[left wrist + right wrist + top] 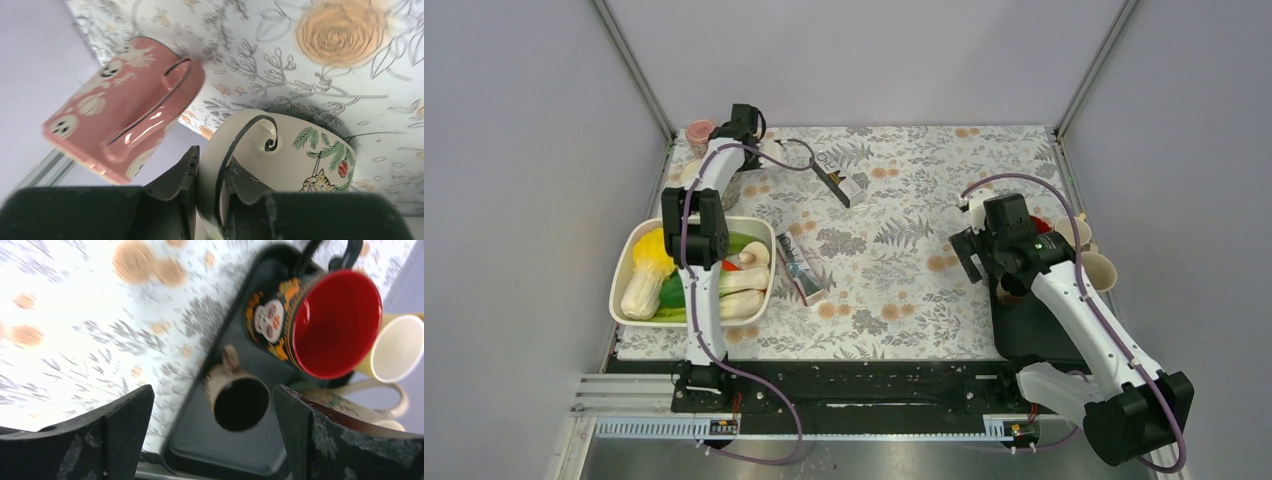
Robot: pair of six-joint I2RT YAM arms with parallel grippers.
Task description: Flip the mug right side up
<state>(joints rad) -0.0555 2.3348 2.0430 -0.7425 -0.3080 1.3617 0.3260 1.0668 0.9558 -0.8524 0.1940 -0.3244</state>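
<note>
1. Clamping the looped handle (260,135) of the cream mug (305,155), the left pincer (212,167) shows in the left wrist view with its fingers drawn narrow and the loop pinched between them. The mug's body runs off to the right of the fingers, along the floral surface (350,90). Its rim cannot be made out here. A pink ghost-print mug (125,110) stands just beside it on the left, with the pale wall (30,75) behind. That makes tight quarters for any swing that way.
2. Seen from the top camera, the left arm (709,190) reaches into the far left corner of the surface, hiding most of the mug beneath its wrist. Open cloth spreads to the right, toward two boxes (802,268). A white bin of vegetables (617,290) sits nearer, along the left edge. The right pincer (972,255) hangs well apart at the right side, so the turn looks to be the left arm's job, with the best room up and to the right.
3. From the right wrist, the right pincer stands wide and empty above a black tray (200,455), where a small brown cup (240,400) and a black-and-red mug (335,320) rest.
</note>
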